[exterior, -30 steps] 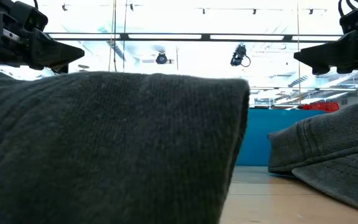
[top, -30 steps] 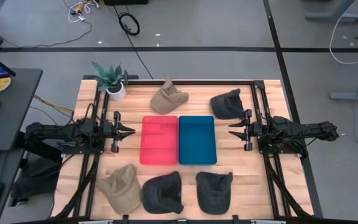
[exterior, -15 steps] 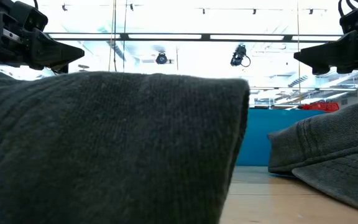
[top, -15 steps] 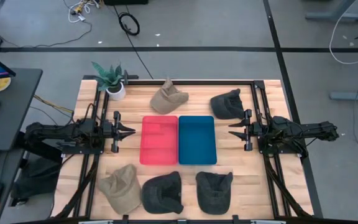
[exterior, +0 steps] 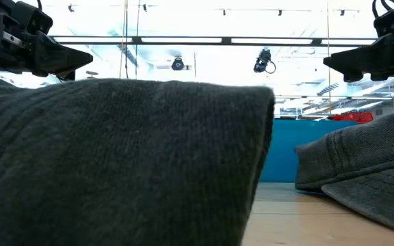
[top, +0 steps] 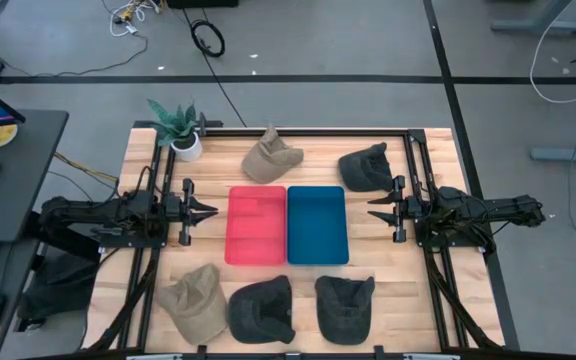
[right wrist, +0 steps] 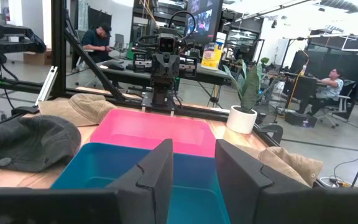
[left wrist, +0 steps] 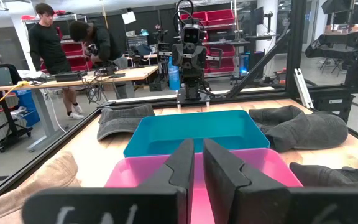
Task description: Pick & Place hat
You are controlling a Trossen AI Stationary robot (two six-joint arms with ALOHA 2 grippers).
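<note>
Five hats lie on the table: a tan hat [top: 270, 157] and a dark hat [top: 364, 167] at the far side, and a tan hat [top: 195, 299] and two dark hats [top: 262, 308] [top: 344, 304] at the near edge. A pink tray [top: 256, 224] and a blue tray [top: 317, 224] stand side by side in the middle. My left gripper [top: 208, 211] hovers left of the pink tray, its fingers [left wrist: 182, 163] almost together and empty. My right gripper [top: 373, 209] hovers right of the blue tray, open and empty [right wrist: 193, 149].
A potted plant [top: 180, 130] stands at the far left corner. A black frame [top: 416, 150] runs along the table's edges. In the low view the near dark hats [exterior: 115, 164] [exterior: 361, 164] block most of the table. People show at benches in the room beyond [left wrist: 48, 43].
</note>
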